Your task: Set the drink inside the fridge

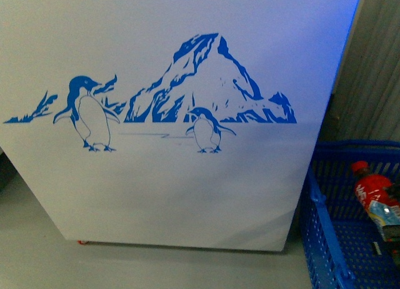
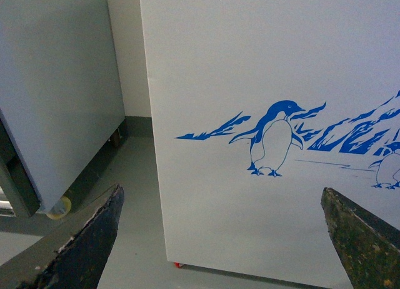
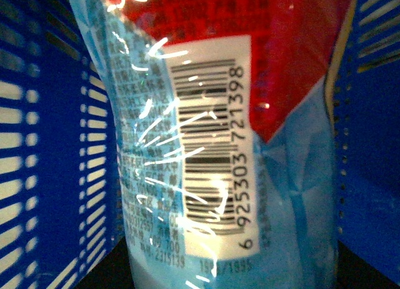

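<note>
The fridge (image 1: 162, 195) fills the front view: a white front with a blue penguin-and-mountain picture and a small red wheel (image 1: 82, 242) at its base. Its lid is out of view. The drink bottle (image 1: 375, 198), with a red cap and a red and light-blue label, leans at a slant in a blue crate at the right. The bottle's label and barcode (image 3: 212, 151) fill the right wrist view; my right gripper is shut on the bottle, its fingers hidden. My left gripper (image 2: 222, 239) is open and empty, facing the fridge's front (image 2: 269, 70) near its left corner.
The blue slatted crate (image 1: 331, 239) sits on the grey floor right of the fridge; its walls (image 3: 56, 145) surround the bottle. A plain grey cabinet (image 2: 56, 95) on castors stands left of the fridge, with a narrow gap between them.
</note>
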`<control>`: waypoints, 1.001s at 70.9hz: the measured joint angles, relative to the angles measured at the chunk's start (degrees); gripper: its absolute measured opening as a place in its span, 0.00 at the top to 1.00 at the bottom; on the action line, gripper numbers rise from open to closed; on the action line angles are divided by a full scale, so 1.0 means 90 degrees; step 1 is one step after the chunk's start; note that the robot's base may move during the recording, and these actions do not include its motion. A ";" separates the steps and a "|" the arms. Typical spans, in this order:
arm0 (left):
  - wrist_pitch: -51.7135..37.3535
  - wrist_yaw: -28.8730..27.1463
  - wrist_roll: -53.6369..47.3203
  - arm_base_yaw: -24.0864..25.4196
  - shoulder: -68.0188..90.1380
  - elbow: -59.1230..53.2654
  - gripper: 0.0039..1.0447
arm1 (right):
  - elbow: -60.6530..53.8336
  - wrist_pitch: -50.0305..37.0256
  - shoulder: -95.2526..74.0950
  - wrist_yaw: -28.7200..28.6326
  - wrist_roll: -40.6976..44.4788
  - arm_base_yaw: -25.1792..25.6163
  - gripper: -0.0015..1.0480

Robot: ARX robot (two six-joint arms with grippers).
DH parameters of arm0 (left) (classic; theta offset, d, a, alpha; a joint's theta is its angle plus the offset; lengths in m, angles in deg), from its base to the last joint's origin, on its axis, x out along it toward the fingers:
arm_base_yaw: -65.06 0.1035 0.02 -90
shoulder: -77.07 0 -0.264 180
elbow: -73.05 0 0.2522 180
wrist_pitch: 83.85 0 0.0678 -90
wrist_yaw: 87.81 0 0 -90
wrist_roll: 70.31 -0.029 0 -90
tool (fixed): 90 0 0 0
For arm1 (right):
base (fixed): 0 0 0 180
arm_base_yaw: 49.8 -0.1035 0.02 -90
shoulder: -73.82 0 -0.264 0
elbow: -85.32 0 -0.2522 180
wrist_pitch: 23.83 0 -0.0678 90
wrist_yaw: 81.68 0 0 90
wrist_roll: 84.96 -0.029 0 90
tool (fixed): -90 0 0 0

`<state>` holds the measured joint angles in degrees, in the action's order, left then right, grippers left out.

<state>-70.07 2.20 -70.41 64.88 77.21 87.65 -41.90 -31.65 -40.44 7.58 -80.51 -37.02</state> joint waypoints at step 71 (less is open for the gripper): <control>0.0000 0.0000 0.0000 0.0000 0.0000 0.0000 0.08 | -0.0792 0.2917 1.0161 0.0692 -0.1416 -0.1433 0.59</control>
<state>-70.07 2.20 -70.41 64.88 77.21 87.65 -49.02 -5.40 51.01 13.81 -93.25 -49.92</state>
